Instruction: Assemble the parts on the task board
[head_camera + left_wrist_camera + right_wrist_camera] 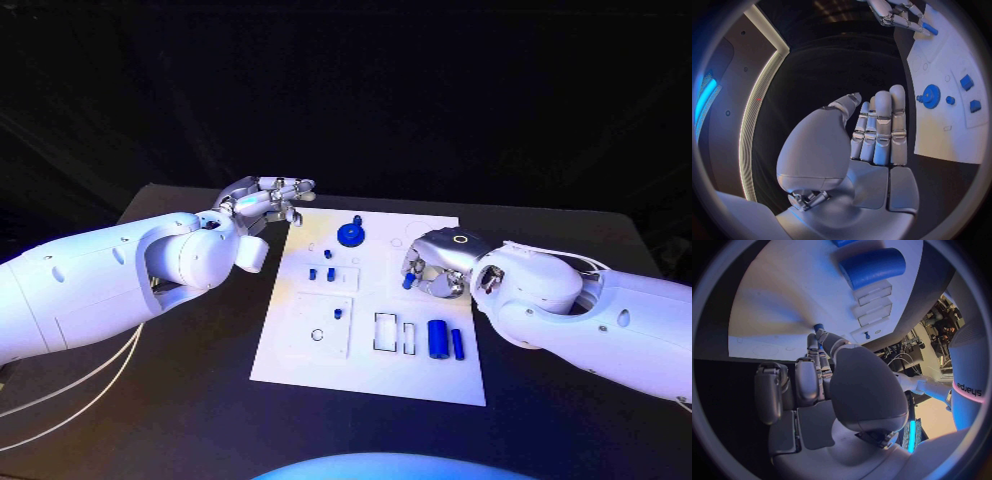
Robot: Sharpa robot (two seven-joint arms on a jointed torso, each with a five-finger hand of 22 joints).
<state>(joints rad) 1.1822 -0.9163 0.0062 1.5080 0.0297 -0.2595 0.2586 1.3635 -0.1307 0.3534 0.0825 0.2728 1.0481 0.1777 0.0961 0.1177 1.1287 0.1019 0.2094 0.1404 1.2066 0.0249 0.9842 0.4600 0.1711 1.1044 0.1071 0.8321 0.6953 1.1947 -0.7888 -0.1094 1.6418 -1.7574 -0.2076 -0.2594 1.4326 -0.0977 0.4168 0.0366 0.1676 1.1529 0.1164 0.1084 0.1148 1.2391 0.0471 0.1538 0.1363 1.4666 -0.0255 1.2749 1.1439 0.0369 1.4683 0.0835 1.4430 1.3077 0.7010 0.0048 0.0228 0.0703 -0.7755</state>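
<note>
From the head view, the flat white task board (pixel 289 350) lies on the black surface (pixel 173 420). A round blue gear (pixel 351 235) with little teeth sits near its far end. The shiny silver left hand (pixel 267 200) hangs off the board's far left corner. The right hand (pixel 430 268) pinches a small blue part (pixel 408 282) over the board.

In the left wrist view, the left fingers (pixel 882 125) are straight, side by side and hold nothing.

In the right wrist view, the right fingers (pixel 820 347) hold the small blue piece at their tips. A smooth blue cylinder (pixel 872 266) lies farther along the board.
</note>
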